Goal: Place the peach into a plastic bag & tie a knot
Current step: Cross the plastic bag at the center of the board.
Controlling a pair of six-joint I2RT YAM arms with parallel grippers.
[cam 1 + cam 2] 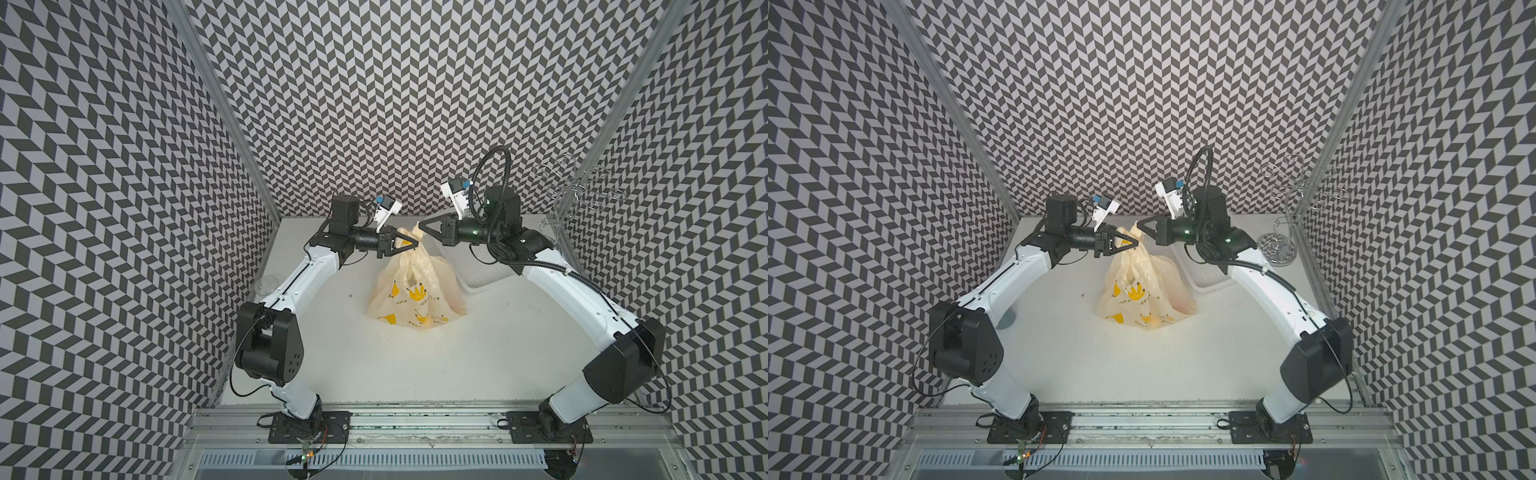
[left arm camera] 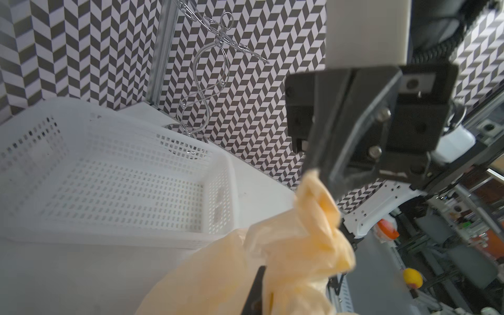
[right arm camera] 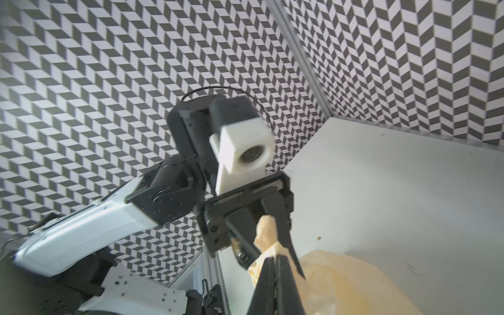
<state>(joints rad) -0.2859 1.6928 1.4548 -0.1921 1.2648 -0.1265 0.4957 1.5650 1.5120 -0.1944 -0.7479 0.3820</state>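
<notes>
Now, in both top views the plastic bag [image 1: 415, 291] [image 1: 1142, 286] stands on the table [image 1: 332, 365]. Its handles are gathered up between the left hand [image 1: 413, 245] and the right hand [image 1: 422, 227], tips nearly touching and each clamped on plastic. From the left wrist, the handles bunch into what looks like a loose knot [image 2: 321, 215] just below the right hand. From the right wrist, that hand's jaws pinch a handle tail. Pull apart level and evenly, so the knot cinches without lifting the bag.

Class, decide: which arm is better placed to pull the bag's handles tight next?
Probably right: the right gripper pinches the handle tip of the plastic bag; the left gripper grips nearer its body.
</notes>
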